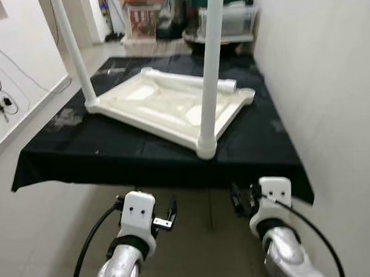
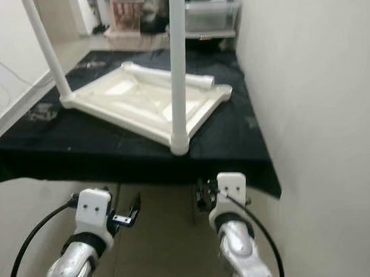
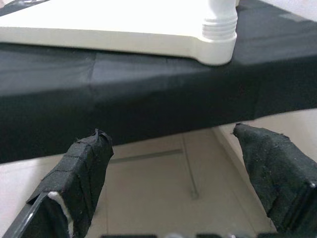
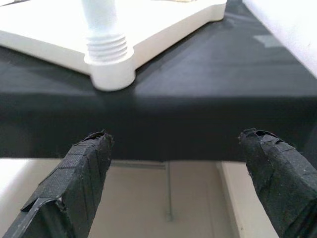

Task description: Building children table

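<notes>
1. Two black fingers [image 3: 79,183] of the left gripper [image 3: 168,173] stand wide apart with nothing between them; they point at the front edge of the black cloth [image 1: 112,154], at the lower centre of the left wrist view.
2. Two black fingers [image 4: 74,178] of the right gripper [image 4: 173,173] are likewise spread wide and hold nothing; they face the same cloth edge.
3. Both grippers sit at the bottom of the left eye view, the left gripper at lower left of centre and the right gripper at lower right of centre, each below and in front of the bench [image 1: 278,153] edge, touching nothing.
4. White children's table top [image 1: 165,105] lies upside down on the cloth, in the centre of the left eye view.
5. Near leg [image 1: 209,64] stands upright, screwed into the corner socket closest to the grippers; its thread is visible in the right wrist view.
6. Second leg [image 1: 74,51] stands in the left corner, tilted towards the upper left of the frame.
7. Third leg [image 1: 188,82] lies flat along the far edge of the table top.
8. Storage boxes [image 1: 226,20] stand beyond the bench at top centre.
9. White wall [image 1: 330,77] runs just beside the bench on the right side of the frame.
</notes>
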Tool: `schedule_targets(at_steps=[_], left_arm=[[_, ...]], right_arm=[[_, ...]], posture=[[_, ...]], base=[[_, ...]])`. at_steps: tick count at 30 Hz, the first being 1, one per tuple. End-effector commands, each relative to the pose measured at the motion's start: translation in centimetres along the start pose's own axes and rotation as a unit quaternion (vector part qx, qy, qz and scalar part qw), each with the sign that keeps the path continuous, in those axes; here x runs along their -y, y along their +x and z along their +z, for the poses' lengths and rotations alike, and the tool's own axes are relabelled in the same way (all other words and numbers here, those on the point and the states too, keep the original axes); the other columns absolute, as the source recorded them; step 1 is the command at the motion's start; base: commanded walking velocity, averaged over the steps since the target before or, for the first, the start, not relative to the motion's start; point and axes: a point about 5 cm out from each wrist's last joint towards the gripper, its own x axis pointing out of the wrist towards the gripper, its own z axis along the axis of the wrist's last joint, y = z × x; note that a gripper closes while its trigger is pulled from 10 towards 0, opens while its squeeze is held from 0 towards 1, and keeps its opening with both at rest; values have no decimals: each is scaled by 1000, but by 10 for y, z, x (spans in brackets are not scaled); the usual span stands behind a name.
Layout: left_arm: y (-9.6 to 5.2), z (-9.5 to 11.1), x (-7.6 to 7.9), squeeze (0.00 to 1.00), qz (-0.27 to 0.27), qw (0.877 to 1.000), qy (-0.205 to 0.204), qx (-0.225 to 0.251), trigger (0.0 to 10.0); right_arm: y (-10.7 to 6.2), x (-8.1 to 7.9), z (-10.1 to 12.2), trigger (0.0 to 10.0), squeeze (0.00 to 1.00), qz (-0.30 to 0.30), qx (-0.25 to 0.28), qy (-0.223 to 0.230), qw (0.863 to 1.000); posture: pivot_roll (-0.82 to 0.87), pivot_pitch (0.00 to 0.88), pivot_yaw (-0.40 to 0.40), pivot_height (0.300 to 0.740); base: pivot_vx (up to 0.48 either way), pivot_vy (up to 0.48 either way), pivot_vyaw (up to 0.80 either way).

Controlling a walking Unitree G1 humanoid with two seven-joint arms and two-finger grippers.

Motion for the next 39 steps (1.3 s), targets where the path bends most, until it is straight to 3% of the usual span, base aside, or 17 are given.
schedule_targets(at_steps=[1,7,22,36,39], left_arm=[[-1,-4,-1,0,4,1000,7,-12,10000],[-1,-4,-1,0,3,1000,6,-13,10000],[-1,-4,0,0,1,1000,8,-14,10000],[-2,-4,1,0,5,1000,9,-8,10000],[-2,-3,1,0,7,1000,8,-1,10000]], right_arm=[[-1,0,-5,10000,0,0,-14,-6,1000],[-1,-1,-5,10000,0,0,-15,-7,1000],[-1,-2,-5,10000,0,1,-14,-10,1000],[-4,-10,-5,10000,0,38,-5,-38,999],[-5,-14,-3,10000,0,53,4,-49,997]], posture=[[64,73,1,740],[65,75,3,740],[62,71,5,740],[56,41,-6,740],[56,38,-7,740]], base=[[-285,0,0],[-273,0,0],[0,0,0],[0,0,-766],[0,0,0]])
